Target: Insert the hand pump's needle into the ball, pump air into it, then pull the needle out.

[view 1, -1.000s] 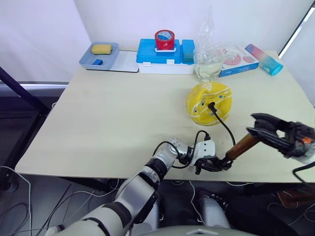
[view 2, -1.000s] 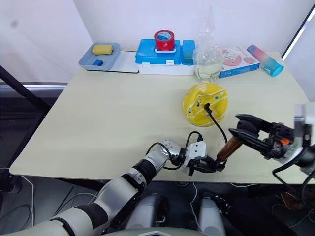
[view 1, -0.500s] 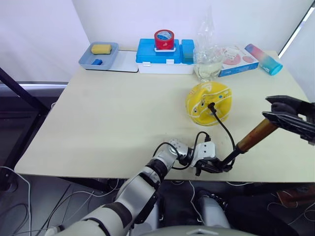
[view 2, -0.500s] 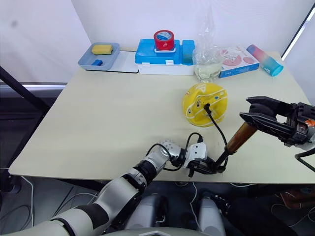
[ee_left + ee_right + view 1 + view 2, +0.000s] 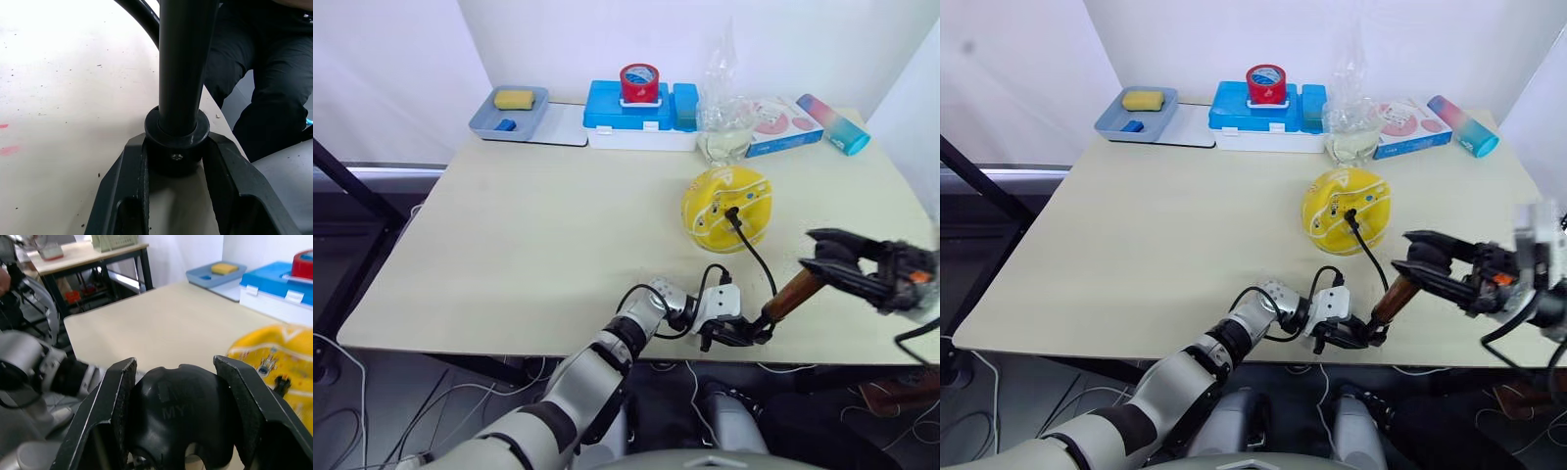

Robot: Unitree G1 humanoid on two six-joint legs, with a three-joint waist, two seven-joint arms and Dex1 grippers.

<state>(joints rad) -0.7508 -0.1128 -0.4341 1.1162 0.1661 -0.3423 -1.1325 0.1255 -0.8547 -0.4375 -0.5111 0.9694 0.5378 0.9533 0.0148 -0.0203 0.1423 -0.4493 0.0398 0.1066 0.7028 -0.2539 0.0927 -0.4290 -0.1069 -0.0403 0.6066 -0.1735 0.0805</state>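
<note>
Pumping is under way: the needle is already seated in the ball, centre right. The hand pump, lower right, is clamped at its base by the left gripper, its handle gripped by the right gripper. Needle removal remains.

Pale beige table carries everything. Back edge: grey tray, white sheet, blue case, clear plastic bag, flat pink-and-blue box, pink-to-teal bottle lying down. Yellow ball sits mid-right, pump base at the front edge.
</note>
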